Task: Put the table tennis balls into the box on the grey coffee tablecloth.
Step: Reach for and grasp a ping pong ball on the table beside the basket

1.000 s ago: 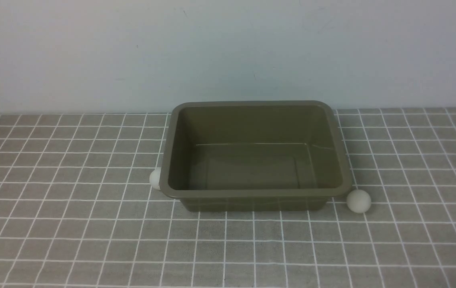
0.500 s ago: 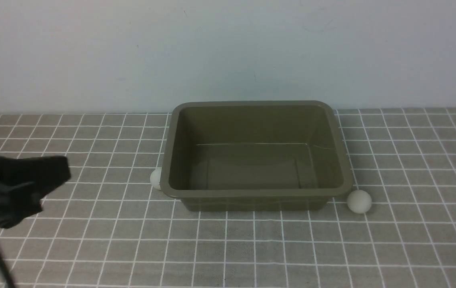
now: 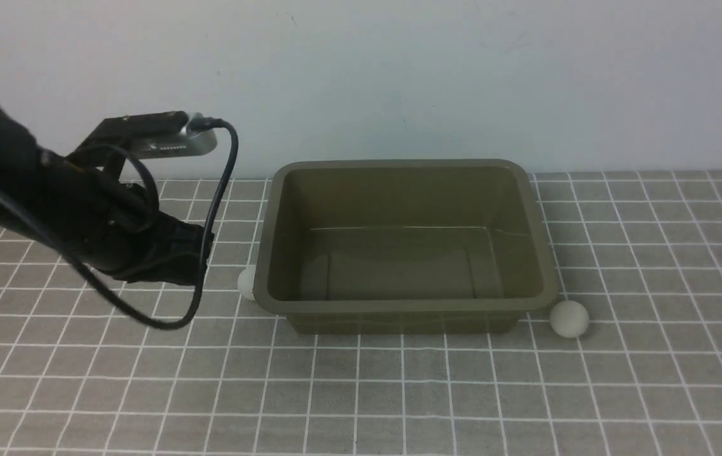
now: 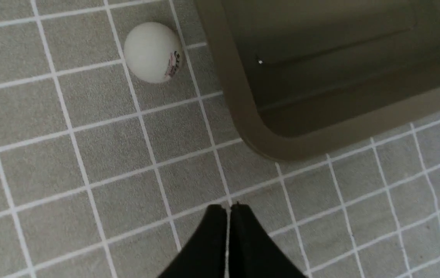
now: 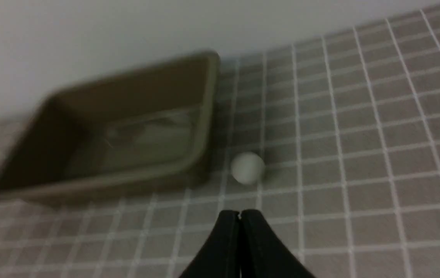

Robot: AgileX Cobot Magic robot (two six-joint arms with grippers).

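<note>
Closed left end effector hovers near the ball beside the box.

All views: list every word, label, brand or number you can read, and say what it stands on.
Left ball: a small dark and reddish printed mark, too small and blurred to read.
Right ball, box, tablecloth: no text visible.

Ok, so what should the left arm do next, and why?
Probably open the left hand and ease it toward the printed ball. Its fingertips are pressed shut, short of the ball, which lies on the cloth beside the box, and the box holds nothing yet.
</note>
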